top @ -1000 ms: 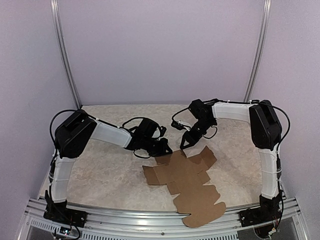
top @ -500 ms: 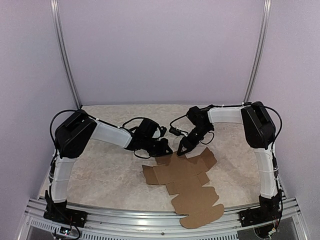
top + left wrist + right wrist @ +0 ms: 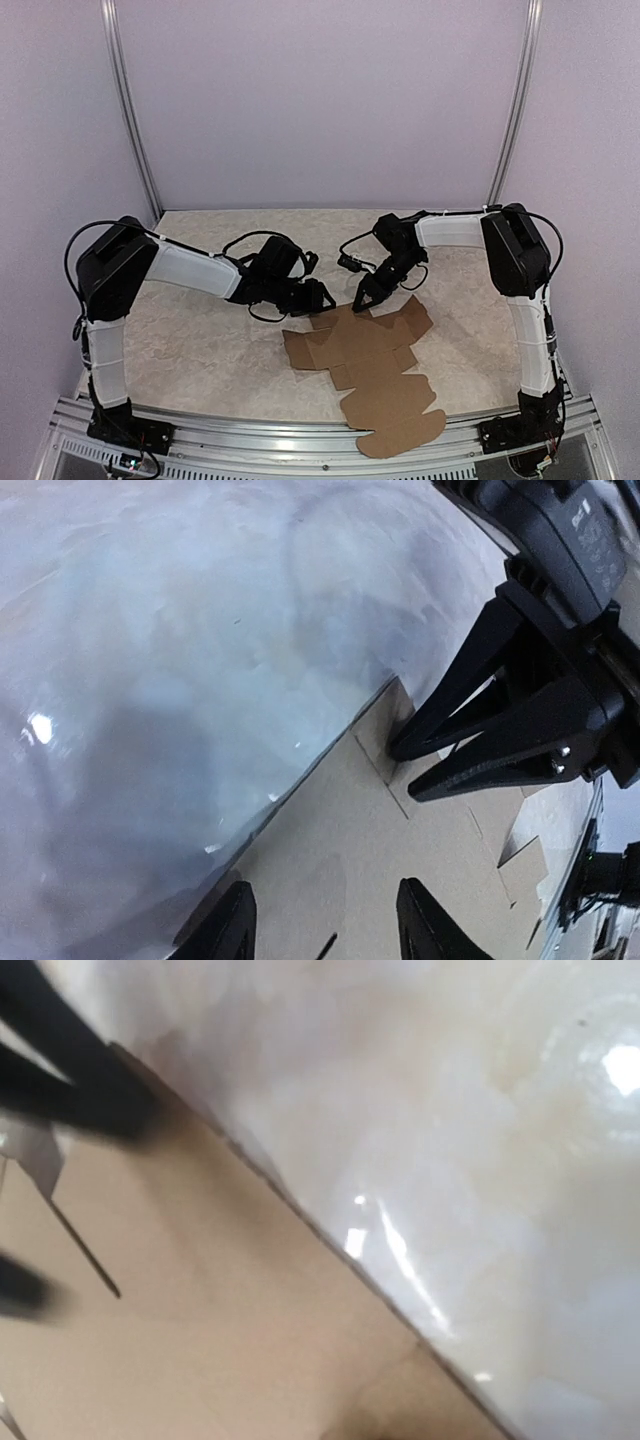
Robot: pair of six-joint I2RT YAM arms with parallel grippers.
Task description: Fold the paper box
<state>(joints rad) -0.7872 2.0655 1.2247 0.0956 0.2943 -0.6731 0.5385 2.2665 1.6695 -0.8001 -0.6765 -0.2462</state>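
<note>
On the beige marbled tabletop [image 3: 200, 350], toward its near right part, the paper box [image 3: 372, 368] lies unfolded as a flat, plain brown cardboard die-cut sheet with rounded flaps and tabs. Its nearest rounded flap reaches the table's front edge. Both arms meet at the sheet's far edge. The black two-finger left gripper [image 3: 322, 298] hangs low just at the far left corner. In the left wrist view its fingers [image 3: 232, 925] stand well apart with only flat cardboard beyond them, so it is released and holds nothing. The black two-finger right gripper [image 3: 359, 303] sits just beside it to the right. It points down at a small tab on the same far edge. Its fingertips [image 3: 395, 750] are a narrow gap apart and touch the cardboard by a cut notch, with nothing clamped between them. The right wrist view is blurred and shows the sheet's straight edge against the glossy table.
</note>
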